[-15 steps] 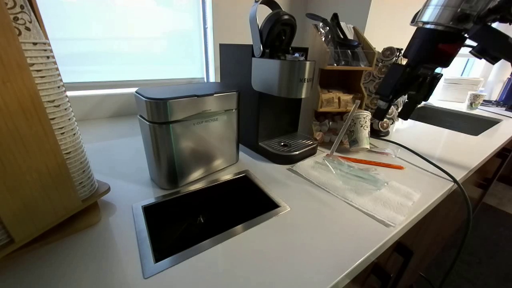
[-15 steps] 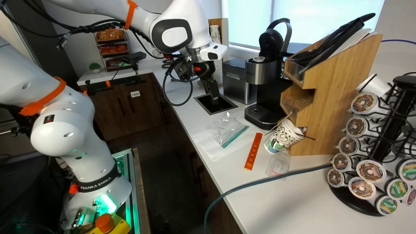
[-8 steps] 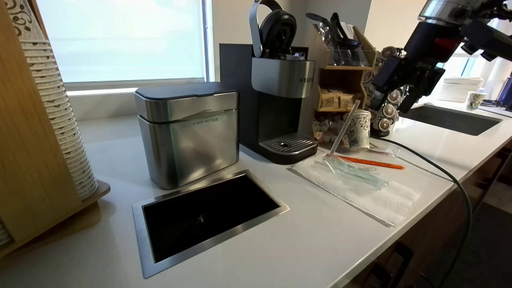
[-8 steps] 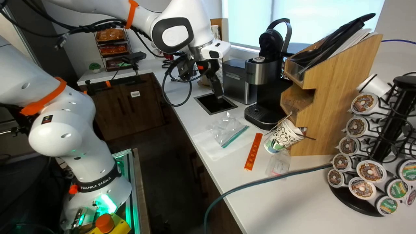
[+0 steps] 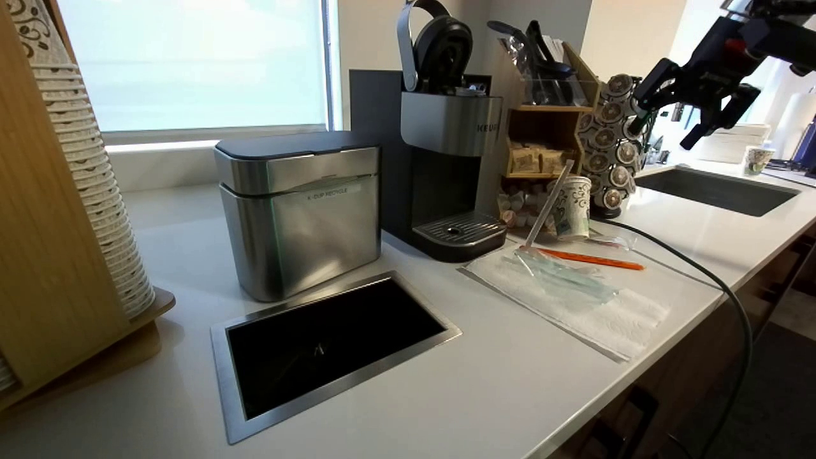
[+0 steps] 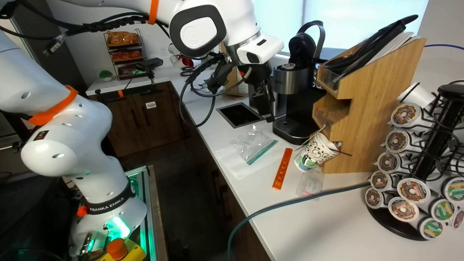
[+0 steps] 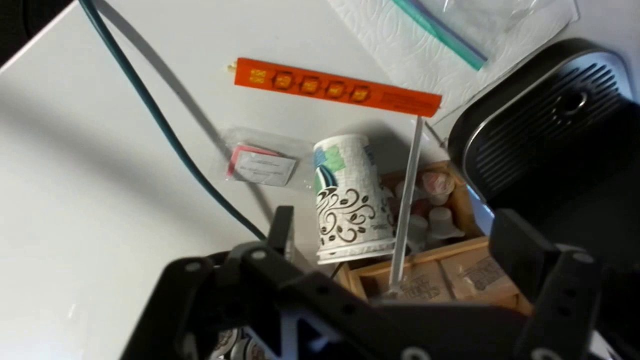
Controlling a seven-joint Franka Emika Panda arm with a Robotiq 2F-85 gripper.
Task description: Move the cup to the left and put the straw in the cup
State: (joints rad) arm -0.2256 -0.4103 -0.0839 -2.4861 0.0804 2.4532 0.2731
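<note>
Cup (image 6: 314,151) is right beside rack (image 6: 382,112); straw (image 7: 407,202) leans close, contact unclear. Claw (image 7: 395,217) wide, empty, apart from rack. Risk: claw could clip straw or rack, b/c both crowd cup; light cup might tip. Counter edge (image 6: 238,194) well off rack; room btw. them, w/ orange packet (image 6: 282,169), cable (image 7: 167,132) in it.

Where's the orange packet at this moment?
In an exterior view, the orange packet lies right of centre, between the clear bag and the patterned cup.

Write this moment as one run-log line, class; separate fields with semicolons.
gripper: open, nothing held; cup: on counter; pale straw: slanted beside cup, not in it; pending: straw into cup
</note>
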